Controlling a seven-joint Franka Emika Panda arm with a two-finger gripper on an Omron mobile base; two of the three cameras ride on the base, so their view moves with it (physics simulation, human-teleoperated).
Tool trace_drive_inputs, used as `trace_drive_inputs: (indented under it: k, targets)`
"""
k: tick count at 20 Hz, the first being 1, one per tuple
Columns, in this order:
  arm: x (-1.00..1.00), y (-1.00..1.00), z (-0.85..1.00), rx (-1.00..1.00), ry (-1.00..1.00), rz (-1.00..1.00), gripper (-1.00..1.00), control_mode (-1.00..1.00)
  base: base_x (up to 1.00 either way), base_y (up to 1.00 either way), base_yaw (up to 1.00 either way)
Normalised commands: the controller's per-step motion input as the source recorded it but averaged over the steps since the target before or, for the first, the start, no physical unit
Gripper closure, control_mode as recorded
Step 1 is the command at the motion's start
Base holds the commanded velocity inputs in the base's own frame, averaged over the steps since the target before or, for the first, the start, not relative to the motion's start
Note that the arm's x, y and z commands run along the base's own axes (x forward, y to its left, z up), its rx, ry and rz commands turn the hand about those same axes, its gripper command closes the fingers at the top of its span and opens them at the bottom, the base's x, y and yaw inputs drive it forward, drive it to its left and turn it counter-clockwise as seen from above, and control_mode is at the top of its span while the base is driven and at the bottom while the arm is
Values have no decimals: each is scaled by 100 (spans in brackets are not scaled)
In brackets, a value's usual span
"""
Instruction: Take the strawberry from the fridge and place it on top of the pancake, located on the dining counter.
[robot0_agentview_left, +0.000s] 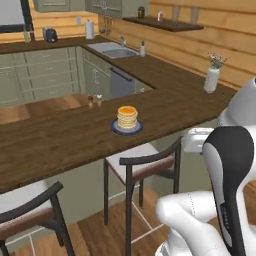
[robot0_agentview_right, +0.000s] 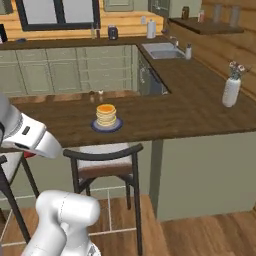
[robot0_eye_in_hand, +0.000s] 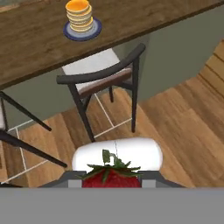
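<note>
The gripper (robot0_eye_in_hand: 112, 183) is closed on the strawberry (robot0_eye_in_hand: 112, 177): in the hand view the red fruit with its green leafy cap sits clamped low in the frame, and the finger tips themselves show on either side of it. The hand hangs above the wooden floor (robot0_eye_in_hand: 183, 122), short of the dining counter (robot0_eye_in_hand: 39, 48), with a dark-framed stool (robot0_eye_in_hand: 103, 81) tucked under the counter's edge between the hand and the plate. On the counter stands the dark blue plate (robot0_eye_in_hand: 97, 29) carrying the pancake (robot0_eye_in_hand: 79, 15), a stack of golden rounds, its top bare. In the left base view the pancake (robot0_agentview_left: 127, 116) rests on its plate (robot0_agentview_left: 116, 129) near the middle of the dining counter (robot0_agentview_left: 60, 140), the stool (robot0_agentview_left: 142, 162) just in front of it and a second stool (robot0_agentview_left: 27, 210) further left. Behind the plate, two small shakers (robot0_agentview_left: 95, 99) stand close together at the far edge. To the right a white vase (robot0_agentview_left: 211, 79) holds a few flowers. In the right base view the vase (robot0_agentview_right: 231, 91) stands well apart from the pancake (robot0_agentview_right: 106, 115). Beyond, a sink (robot0_agentview_right: 162, 50) is set into the green cabinets' counter; what its basin holds cannot be made out.
</note>
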Motion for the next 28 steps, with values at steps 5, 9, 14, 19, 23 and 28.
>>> trace_drive_inputs:
  k: [5,9,14,19,23,28]
  targets:
    - [0,0,0,0,0,0,100,100,43,-77,69]
    - [0,0,0,0,0,0,100,100,5,-89,30]
    - [0,0,0,0,0,0,100,100,18,21,-7]
    - [0,0,0,0,0,0,100,100,37,77,0]
    - [0,0,0,0,0,0,100,100,57,32,3]
    - [0,0,0,0,0,0,100,100,51,-29,6]
